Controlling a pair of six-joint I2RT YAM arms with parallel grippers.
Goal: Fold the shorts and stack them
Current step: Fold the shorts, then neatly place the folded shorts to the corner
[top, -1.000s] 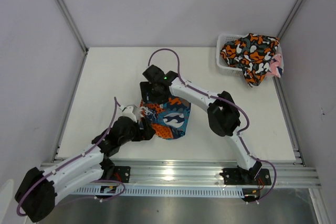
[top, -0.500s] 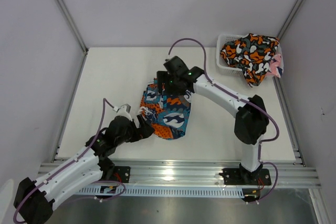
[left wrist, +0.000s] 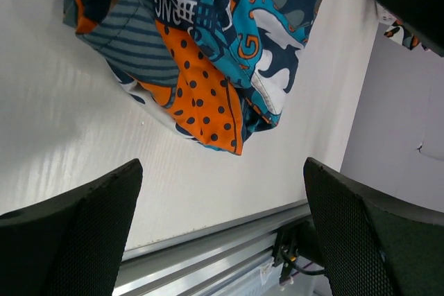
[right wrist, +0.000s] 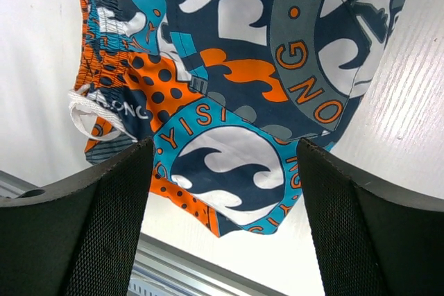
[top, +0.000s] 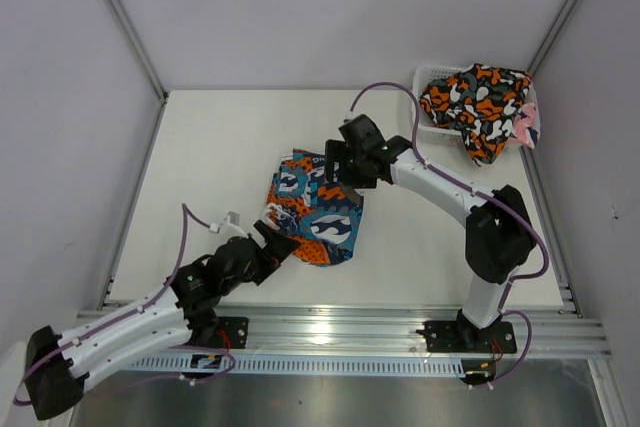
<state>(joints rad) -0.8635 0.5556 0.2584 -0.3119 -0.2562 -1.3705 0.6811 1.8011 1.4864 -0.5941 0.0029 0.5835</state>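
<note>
1. The white mesh basket (top: 430, 77) sits at the far right corner of the desk (top: 210, 147).
2. The orange-black-white camouflage shorts (top: 478, 102) are heaped in the basket and spill over its near rim. The pink-patched shorts (top: 528, 125) peek out at the right side of that heap.
3. The blue-teal-orange shorts (top: 318, 212) lie bunched into a compact shape near the middle of the desk, well apart from the basket.
4. In the right wrist view, a teal ring on these shorts reads "YISI" and a grey ring ends in "ONG". The rest of the lettering is lost in the folds.
5. The left hand (top: 280, 244) is released with its fingers spread wide. It is at the near-left edge of the blue-teal-orange shorts and grasps nothing.
6. The right hand (top: 335, 163) is also spread, above the far edge of the same shorts, and holds nothing.
</note>
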